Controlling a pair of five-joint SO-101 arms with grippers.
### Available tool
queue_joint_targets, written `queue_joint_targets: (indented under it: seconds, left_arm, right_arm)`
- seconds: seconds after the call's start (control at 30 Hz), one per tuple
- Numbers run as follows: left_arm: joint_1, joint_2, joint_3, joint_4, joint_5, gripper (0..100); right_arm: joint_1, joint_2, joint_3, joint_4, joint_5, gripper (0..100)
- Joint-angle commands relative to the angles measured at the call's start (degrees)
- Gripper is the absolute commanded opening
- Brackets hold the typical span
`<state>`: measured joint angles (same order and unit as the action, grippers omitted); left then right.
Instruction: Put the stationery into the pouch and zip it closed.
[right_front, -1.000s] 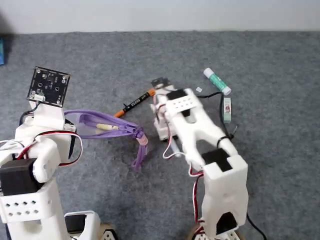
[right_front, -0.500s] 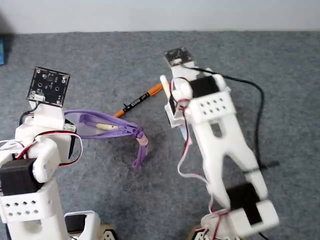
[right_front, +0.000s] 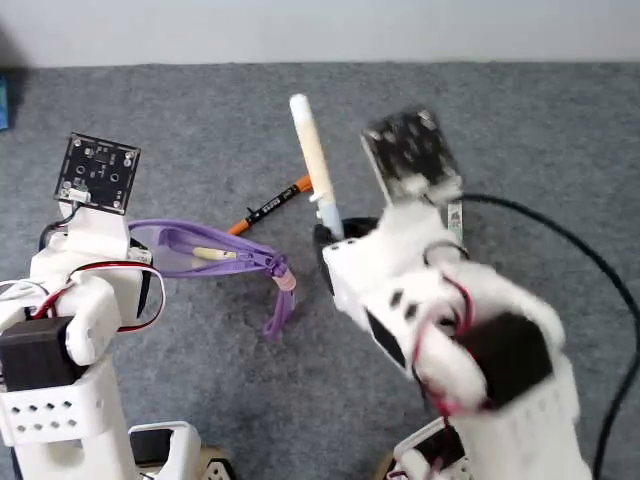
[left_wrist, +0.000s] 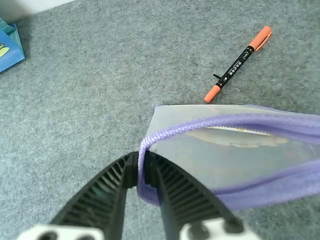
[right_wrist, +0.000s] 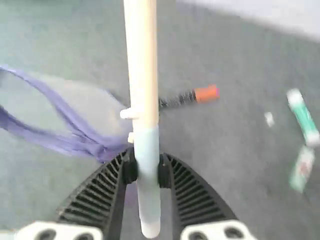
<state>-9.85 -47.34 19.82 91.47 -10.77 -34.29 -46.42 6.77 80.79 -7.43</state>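
The cream pen (right_front: 312, 150) is off the table (right_front: 150, 110) now. A second ago our right arm was bent low over it; it has since swung up and back, and the pen stands high above the orange marker (right_front: 270, 208). We judge it ready to travel to the pouch (right_front: 200, 255). Our right gripper (right_wrist: 146, 167) has its fingers clenched on the pen's pale blue end. Our left gripper (left_wrist: 141, 172) has not moved, its fingers pinching the pouch's corner, mouth unzipped, one item inside.
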Motion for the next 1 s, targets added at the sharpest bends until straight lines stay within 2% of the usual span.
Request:
queue_joint_targets:
  seconds: [0.0, 0.23, 0.43, 0.7, 0.97]
  left_arm:
    - [0.1, 0.5, 1.7, -0.1, 0.6, 1]
    - [0.1, 0.5, 1.8, -0.1, 0.6, 1]
    - [0.1, 0.5, 1.8, -0.1, 0.6, 1]
    - [0.1, 0.9, 1.8, -0.1, 0.6, 1]
    - [0.1, 1.0, 1.9, -0.1, 0.6, 1]
  right_arm:
    - [-3.4, -10.2, 9.8, -12.6, -0.9, 0.7]
    - [-10.6, -23.3, 31.2, -37.1, -0.4, 0.7]
    - [-13.3, -22.6, 39.0, -55.7, -0.4, 0.7]
    - [-15.5, -13.8, 40.8, -68.3, -0.4, 0.8]
    - [-15.7, -4.1, 41.0, -75.0, -0.7, 0.8]
